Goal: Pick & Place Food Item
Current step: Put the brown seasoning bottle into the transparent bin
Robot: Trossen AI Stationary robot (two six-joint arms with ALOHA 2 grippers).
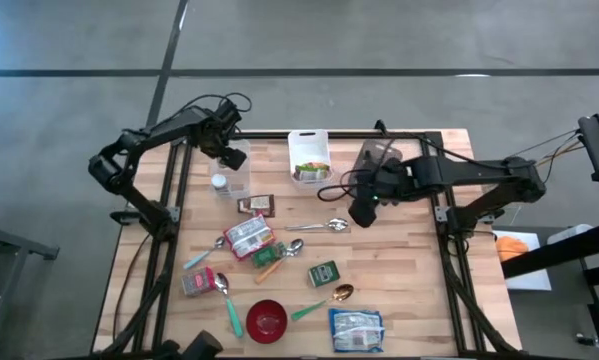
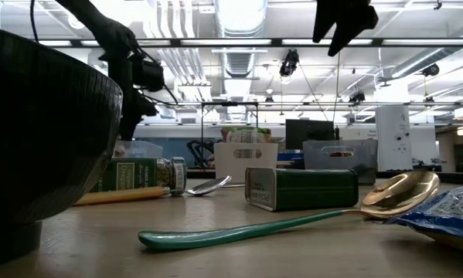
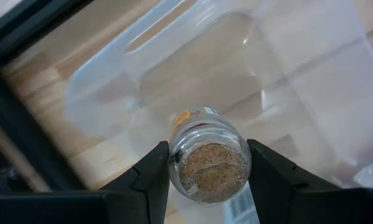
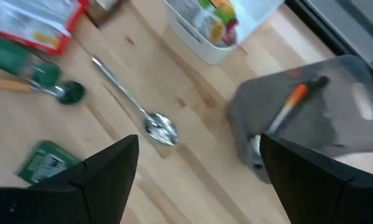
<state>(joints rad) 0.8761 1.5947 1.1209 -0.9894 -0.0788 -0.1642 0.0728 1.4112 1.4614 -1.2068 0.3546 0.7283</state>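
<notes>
Wooden table (image 1: 409, 270) | left fingers (image 3: 158, 171) clamp spice jar (image 3: 210, 155), label hidden | right fingers (image 4: 108, 168) spread, empty

no label or text is legible.

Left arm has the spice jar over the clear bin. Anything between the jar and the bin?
Nothing visible. The left gripper is shut on the spice jar, held directly above the clear bin. The bin is open-topped and the part under the jar looks bare. The right gripper hangs open mid-table, away from it.
</notes>
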